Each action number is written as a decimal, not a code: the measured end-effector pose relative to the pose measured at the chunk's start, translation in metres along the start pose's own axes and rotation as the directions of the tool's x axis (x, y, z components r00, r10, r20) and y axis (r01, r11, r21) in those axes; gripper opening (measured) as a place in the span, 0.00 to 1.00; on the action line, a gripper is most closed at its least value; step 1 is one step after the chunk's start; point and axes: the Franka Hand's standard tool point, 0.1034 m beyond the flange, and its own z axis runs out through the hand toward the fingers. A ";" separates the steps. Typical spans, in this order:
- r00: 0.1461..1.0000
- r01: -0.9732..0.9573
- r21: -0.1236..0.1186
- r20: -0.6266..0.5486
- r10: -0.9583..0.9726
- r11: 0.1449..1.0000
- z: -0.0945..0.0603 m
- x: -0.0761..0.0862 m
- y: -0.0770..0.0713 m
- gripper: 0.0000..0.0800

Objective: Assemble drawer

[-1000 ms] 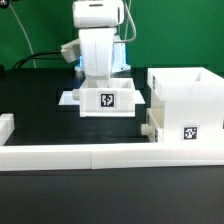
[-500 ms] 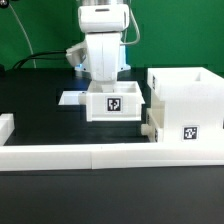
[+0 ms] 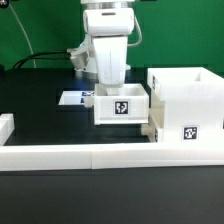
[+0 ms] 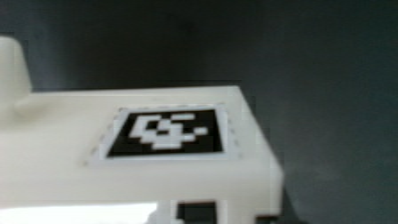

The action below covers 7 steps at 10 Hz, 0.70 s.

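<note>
One small tray (image 3: 122, 106), carried by a gripper (image 3: 107, 84) whose fingers are closed on it, has shifted toward the exterior view's right, now just beside the box-shaped shell (image 3: 187, 106), likely nearing insertion.

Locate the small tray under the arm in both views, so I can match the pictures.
Exterior view: the tray sits at centre, below the arm, just left of the shell.
Wrist view: the tray fills the lower part of the picture, seen close.
Shared landmark: the tray's tag.
</note>
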 end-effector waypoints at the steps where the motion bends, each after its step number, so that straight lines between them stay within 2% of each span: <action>1: 1.000 0.004 0.000 -0.002 -0.004 1.000 0.001 0.003 0.001 0.05; 7: 1.000 0.007 0.010 -0.005 -0.007 1.000 0.003 0.007 0.005 0.05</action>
